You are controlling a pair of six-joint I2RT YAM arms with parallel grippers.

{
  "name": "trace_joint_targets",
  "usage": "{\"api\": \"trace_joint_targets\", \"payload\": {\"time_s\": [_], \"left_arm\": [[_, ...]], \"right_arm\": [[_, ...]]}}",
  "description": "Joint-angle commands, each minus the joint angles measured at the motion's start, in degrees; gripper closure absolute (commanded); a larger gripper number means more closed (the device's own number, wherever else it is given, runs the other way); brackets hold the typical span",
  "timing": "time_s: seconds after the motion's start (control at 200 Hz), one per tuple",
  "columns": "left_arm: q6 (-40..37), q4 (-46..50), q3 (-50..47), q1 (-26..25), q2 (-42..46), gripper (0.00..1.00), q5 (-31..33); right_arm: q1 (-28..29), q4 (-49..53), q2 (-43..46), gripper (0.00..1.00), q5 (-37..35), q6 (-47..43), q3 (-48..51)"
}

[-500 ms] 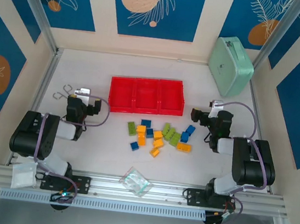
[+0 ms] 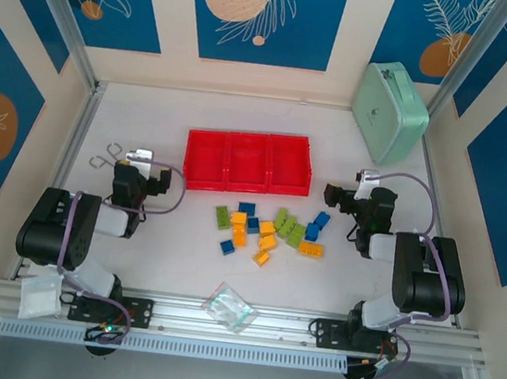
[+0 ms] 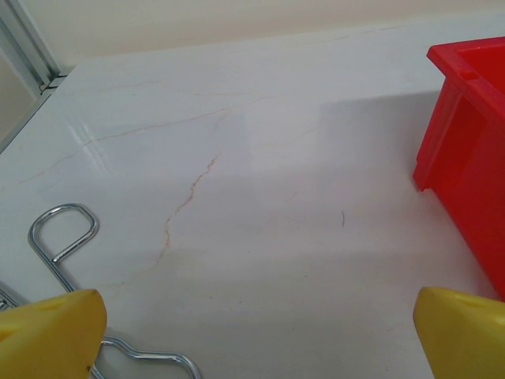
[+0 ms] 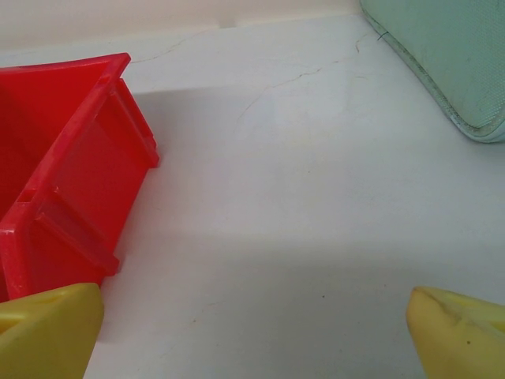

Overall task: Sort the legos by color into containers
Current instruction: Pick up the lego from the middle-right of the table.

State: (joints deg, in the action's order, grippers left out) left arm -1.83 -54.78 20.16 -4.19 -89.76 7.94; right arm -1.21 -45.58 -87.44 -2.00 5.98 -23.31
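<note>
The legos [image 2: 269, 231] lie scattered on the white table just in front of the containers [image 2: 248, 162], three joined red bins. Among them are lime green [image 2: 223, 216], orange-yellow [image 2: 267, 243] and blue [image 2: 317, 226] bricks. My left gripper [image 2: 133, 166] sits left of the bins. It is open, its yellow fingers [image 3: 55, 332] wide apart over bare table, with the left bin's end wall [image 3: 465, 158] to the right of it. My right gripper [image 2: 338, 197] sits right of the bins, also open and holding nothing [image 4: 256, 328]. The right bin's corner [image 4: 71, 181] shows at its left.
A mint-green case [image 2: 392, 111] leans at the back right, and its edge [image 4: 450, 55] shows in the right wrist view. A bent wire hook [image 3: 63, 237] lies by my left fingers. A clear plastic bag [image 2: 231, 307] rests near the front rail.
My right gripper has not moved. The left arm, the legos and the bins have not moved.
</note>
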Motion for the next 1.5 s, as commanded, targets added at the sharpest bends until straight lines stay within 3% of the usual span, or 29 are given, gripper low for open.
{"api": "trace_joint_targets", "payload": {"time_s": [0.0,0.265,0.365,0.41,0.46,0.485,0.56,0.73,0.9,1.02,1.13,1.256,1.376,1.496], "left_arm": [[-0.2,0.11,1.01,-0.11,0.04,0.01,-1.13],[-0.17,0.08,0.95,-0.12,0.02,0.01,-1.18],[0.16,2.06,0.88,-0.06,2.66,0.01,-0.07],[0.16,5.66,0.97,-0.11,6.35,0.01,0.48],[0.41,9.43,1.11,-0.21,10.96,0.01,1.94],[1.02,11.31,1.22,-0.24,13.19,0.01,3.08],[5.44,19.81,2.28,-0.3,19.99,0.01,4.77],[16.79,49.03,11.79,-1.03,32.0,0.01,-2.56],[23.47,75.74,19.91,-3.22,41.11,0.01,-11.22],[29.12,86.68,19.71,-3.99,48.45,0.01,-16.12],[28.73,96.14,21.19,-4.08,53.76,0.01,-18.92],[27.11,101.08,26.08,-4.69,54.41,0.0,-22.64],[21.01,108.09,30.58,-4.66,51.62,0.01,-19.94],[20.13,106.57,28.94,-4.86,50.74,0.01,-25.19]], "right_arm": [[-0.26,-0.12,0.25,0.01,1.49,0.09,-0.88],[-0.35,-0.5,0.29,0.01,1.87,0.02,-0.66],[1.33,1.27,4.21,0.01,-5.32,0.77,0.09],[1.84,7.08,8.23,0.01,-8.9,2.12,-1.02],[1.32,23.7,14.21,0.01,-13.79,10.72,-5.86],[0.82,30.09,16.05,0.01,-12.78,12.75,-8.02],[0.5,43.5,22.18,0.01,-12.52,21.44,-11.71],[-0.64,60.04,30.96,0.01,-2.54,31.26,-17.27],[-0.74,78.6,30.13,0.02,3.0,34.35,-26.51],[-0.24,88.43,28.42,0.02,2.58,37.92,-29.64],[2.19,90.42,26.31,0.03,-1.23,38.93,-29.51],[4.55,87.62,20.76,0.11,-0.31,36.78,-29.28],[8.69,85.32,16.55,0.17,-4.42,35.59,-29.63],[9.34,85.65,10.53,0.19,-4.79,35.18,-31.28]]}}
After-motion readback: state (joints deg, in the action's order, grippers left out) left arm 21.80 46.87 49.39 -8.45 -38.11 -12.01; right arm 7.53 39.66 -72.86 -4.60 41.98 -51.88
